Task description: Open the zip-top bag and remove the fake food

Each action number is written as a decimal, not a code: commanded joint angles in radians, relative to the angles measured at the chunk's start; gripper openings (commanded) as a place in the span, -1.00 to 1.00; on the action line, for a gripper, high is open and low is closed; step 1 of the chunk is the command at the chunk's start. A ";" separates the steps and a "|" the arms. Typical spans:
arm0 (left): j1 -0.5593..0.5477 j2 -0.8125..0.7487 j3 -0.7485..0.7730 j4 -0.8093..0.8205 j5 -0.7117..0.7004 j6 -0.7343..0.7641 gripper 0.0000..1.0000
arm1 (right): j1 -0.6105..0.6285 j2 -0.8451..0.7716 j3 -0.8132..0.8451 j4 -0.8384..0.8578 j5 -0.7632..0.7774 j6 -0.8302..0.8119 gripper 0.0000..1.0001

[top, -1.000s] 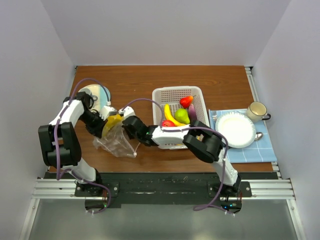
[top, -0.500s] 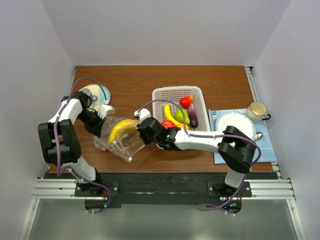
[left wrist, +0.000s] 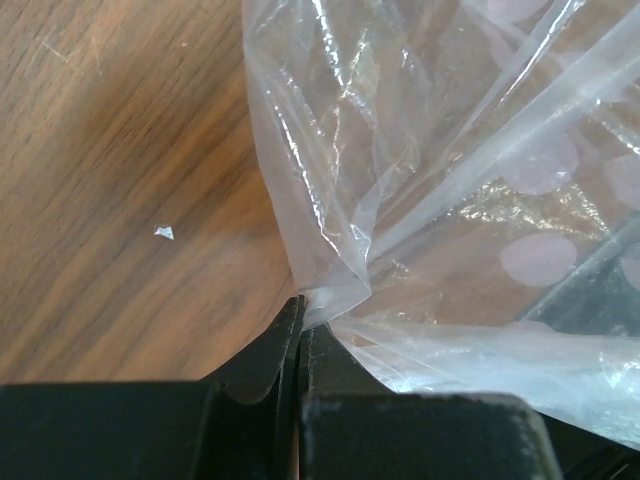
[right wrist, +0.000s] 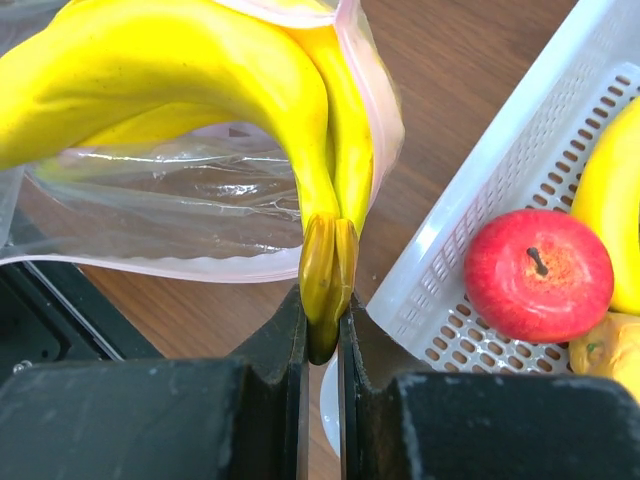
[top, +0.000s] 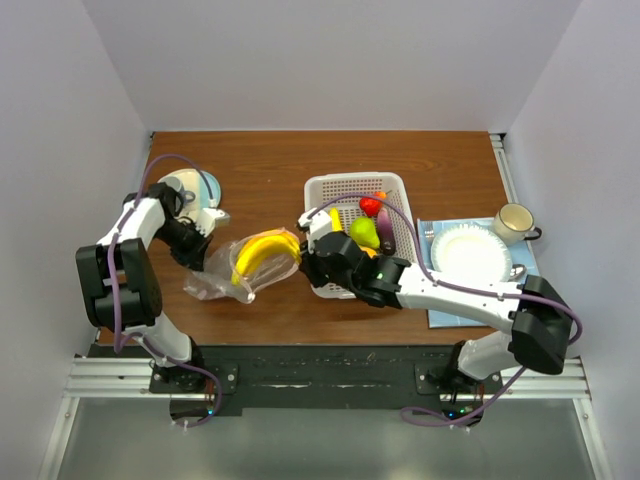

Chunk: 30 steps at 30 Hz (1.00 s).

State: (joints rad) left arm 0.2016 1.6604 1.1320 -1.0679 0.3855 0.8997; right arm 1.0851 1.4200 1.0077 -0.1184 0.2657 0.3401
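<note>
Zip-top bag [top: 215,285] held between your arms, left of the white basket [top: 335,185].
Your right fingers [right wrist: 283,350] pinch the stem of the banana bunch [right wrist: 200,70] at the bag's pink mouth; your left fingers [left wrist: 262,352] clamp a bag fold over the wooden surface [left wrist: 110,180].

Right wrist: bananas [right wrist: 200,90] cut off top and left; basket [right wrist: 470,240] runs off the right edge, a yellow piece [right wrist: 615,200] inside it half out of frame. Left wrist: bag [left wrist: 450,200] cut off top and right, dark shape [left wrist: 590,285] behind the plastic unreadable. Top view: right arm [top: 450,292] covers the basket's near corner and some fruit [top: 364,231] there.
</note>
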 commanded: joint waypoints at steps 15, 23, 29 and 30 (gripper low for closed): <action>0.019 -0.013 -0.052 0.160 -0.149 0.011 -1.00 | -0.105 -0.239 -0.054 -0.013 0.285 -0.113 -0.26; 0.018 -0.007 -0.072 0.174 -0.151 0.013 -1.00 | -0.134 -0.227 -0.070 -0.034 0.462 -0.148 -0.48; 0.018 -0.002 -0.067 0.177 -0.151 0.011 -1.00 | -0.133 -0.170 0.018 -0.052 0.010 -0.174 0.31; 0.018 0.005 -0.067 0.177 -0.152 0.011 -1.00 | -0.128 -0.136 0.037 -0.069 -0.043 -0.177 0.40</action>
State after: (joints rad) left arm 0.2157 1.6592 1.0649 -0.9104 0.2340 0.9009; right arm 0.9470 1.2236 0.9535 -0.1776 0.5152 0.1936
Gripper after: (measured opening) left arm 0.015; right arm 0.630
